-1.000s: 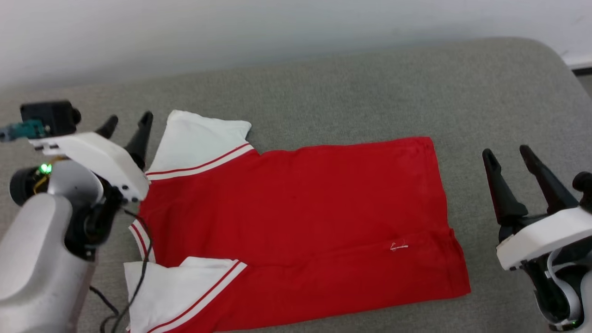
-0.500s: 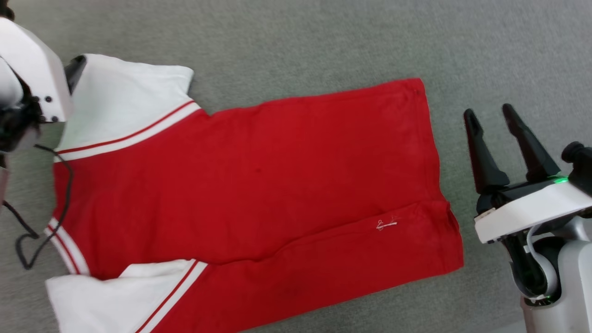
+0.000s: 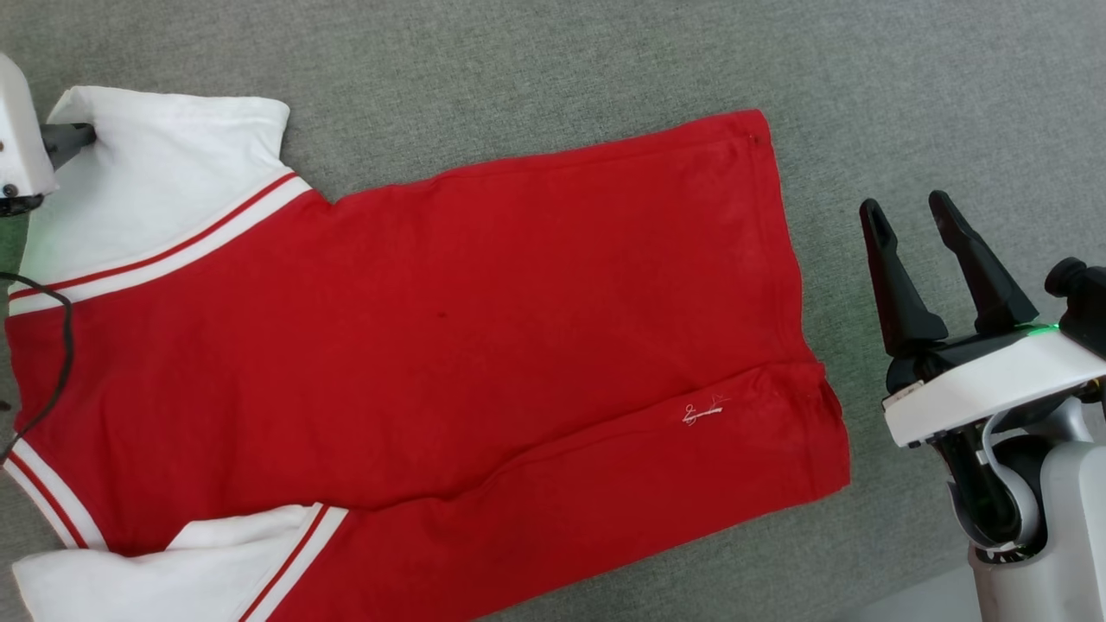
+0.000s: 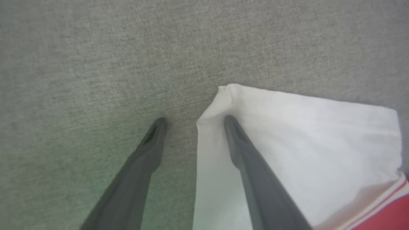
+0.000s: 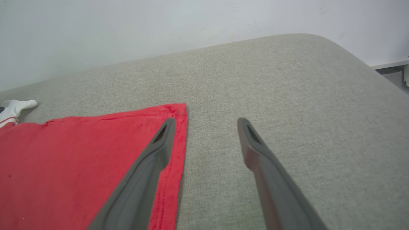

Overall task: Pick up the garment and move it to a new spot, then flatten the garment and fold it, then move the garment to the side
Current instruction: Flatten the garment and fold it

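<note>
Grey cloth covers the soft pad [image 3: 562,60] that everything lies on, and a pale wall [image 5: 159,32] stands behind it. The left gripper [image 4: 194,119] is down at the pad with its two fingers wide apart. One finger is on the white sleeve [image 4: 303,137] near its corner. The other is on the bare pad just beside it, so the sleeve's edge sits between them. It has not pinched anything yet.

The right gripper [image 3: 903,203] is open wide too and holds nothing. It hangs near the bottom hem [image 5: 181,124], a little off to the side of it.

The garment [image 3: 475,328] lies flat on the pad with a plain red face up. Its long way runs from the robot's left to its right, with sleeves at the left and hem at the right, so each end has a gripper close by. I think the next move is to close on the sleeve corner, and the left gripper is the one in place for that.
</note>
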{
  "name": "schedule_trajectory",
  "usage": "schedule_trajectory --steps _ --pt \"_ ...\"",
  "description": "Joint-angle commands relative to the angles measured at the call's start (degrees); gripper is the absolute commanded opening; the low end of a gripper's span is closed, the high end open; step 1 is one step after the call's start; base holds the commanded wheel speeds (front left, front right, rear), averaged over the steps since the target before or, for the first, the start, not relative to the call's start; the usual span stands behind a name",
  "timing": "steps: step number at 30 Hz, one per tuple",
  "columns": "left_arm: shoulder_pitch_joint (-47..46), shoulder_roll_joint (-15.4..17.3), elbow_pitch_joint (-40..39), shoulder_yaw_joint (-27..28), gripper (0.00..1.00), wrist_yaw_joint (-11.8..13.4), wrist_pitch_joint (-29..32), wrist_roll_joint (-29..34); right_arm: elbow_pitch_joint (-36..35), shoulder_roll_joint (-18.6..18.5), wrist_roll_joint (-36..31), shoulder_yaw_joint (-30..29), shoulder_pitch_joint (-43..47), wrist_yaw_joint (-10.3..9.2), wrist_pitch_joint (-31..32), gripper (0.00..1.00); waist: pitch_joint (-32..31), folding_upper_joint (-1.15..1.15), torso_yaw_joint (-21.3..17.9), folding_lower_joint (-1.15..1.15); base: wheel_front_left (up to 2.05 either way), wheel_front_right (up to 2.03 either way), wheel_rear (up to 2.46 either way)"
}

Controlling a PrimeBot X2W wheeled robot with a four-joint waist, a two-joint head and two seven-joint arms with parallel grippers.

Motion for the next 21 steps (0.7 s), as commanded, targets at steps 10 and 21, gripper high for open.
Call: schedule_trajectory --steps 10,21 --pt "2.31 -3.96 0.84 -1.7 0.0 -1.3 -6.18 1.19 5.16 -3.46 5.6 0.2 -6.35 -0.02 11.71 1.0 -2.83 0.0 2.61 0.0 0.0 0.0 0.0" --pt "-4.15 -8.97 -0.3 -3.36 0.0 -4.65 -9.74 1.66 19.5 -7.85 8.2 1.38 -22.73 -0.02 40.26 1.0 -3.91 0.0 10.41 0.0 0.0 0.0 0.0"
